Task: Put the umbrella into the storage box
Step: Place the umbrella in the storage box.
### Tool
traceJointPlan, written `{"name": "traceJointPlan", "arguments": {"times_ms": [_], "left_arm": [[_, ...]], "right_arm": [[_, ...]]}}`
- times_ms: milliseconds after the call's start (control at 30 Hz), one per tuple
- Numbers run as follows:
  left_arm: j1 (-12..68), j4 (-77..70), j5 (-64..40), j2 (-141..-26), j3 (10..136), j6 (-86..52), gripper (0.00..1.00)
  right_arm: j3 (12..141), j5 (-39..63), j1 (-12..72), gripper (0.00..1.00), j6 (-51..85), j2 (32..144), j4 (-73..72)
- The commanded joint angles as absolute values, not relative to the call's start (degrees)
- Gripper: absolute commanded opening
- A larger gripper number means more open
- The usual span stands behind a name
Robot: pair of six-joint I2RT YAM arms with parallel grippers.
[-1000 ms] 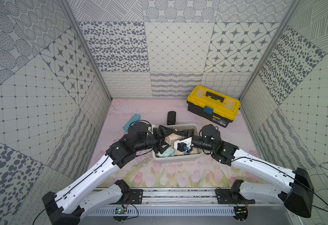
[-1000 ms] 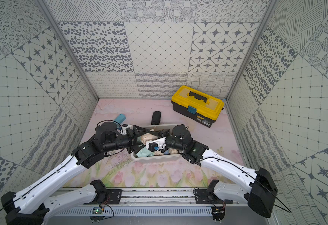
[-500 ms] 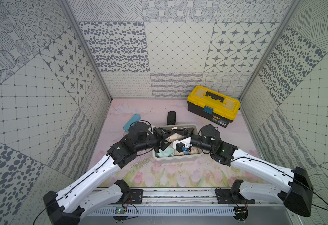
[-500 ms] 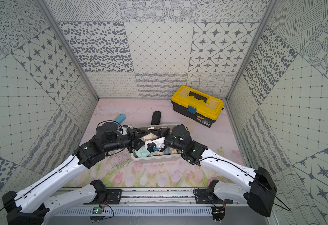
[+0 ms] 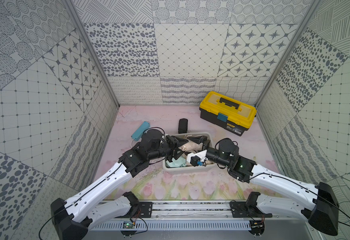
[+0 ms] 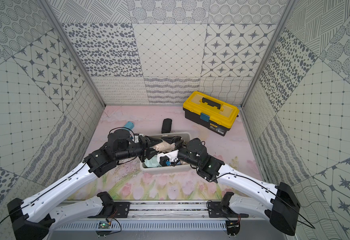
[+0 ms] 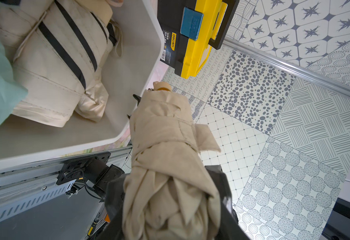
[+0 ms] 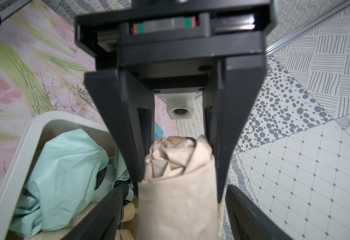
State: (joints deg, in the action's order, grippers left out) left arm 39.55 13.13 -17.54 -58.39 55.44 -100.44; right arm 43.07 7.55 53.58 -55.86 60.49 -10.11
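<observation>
One umbrella [image 8: 178, 197] aloft, box [image 7: 128, 72] seemingly crowded, toolbox [image 5: 228, 110] beyond

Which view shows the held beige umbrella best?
Left wrist: the umbrella shows almost full length, strap and tip included. Right wrist shows only its bunched end in the left gripper. Both top views show just a small beige sliver.

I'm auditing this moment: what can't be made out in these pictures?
Right wrist view: the right gripper runs off the bottom edge, so contact with the umbrella is unclear.
Both top views: the left arm and right arm hide most of the storage box interior.
Both top views: the black roll is too small to identify.
</observation>
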Motion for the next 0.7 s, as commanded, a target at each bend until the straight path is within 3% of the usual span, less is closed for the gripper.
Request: {"name": "traceJointPlan", "arguments": {"times_ms": [0,67,367,533,667], "left_arm": [[39.5,-0.3,-17.2,-59.4,55.1,-98.5,0.08],[39.6,-4.1,-15.9,-59.7,53.6,-97.2,0.07],[39.2,-28.8,-14.0,-64.8,44.6,-86.3,0.0],[39.1,-38.7,-16.7,-68.2,43.3,-81.9,0.0],[39.2,-40.1,-17.9,-69.0,43.7,-78.4,0.0]], "right_arm": [[43.9,3.5,53.8,0.89,-45.6,55.4,-8.2],[45.3,2.0,53.8,0.89,-35.6,52.3,-3.3],[54.5,-16.3,53.6,0.8,32.2,48.1,22.2],[49.1,-17.9,51.6,0.79,66.3,45.2,21.5],[41.8,-14.3,49.7,0.79,81.4,46.5,5.8]]}}
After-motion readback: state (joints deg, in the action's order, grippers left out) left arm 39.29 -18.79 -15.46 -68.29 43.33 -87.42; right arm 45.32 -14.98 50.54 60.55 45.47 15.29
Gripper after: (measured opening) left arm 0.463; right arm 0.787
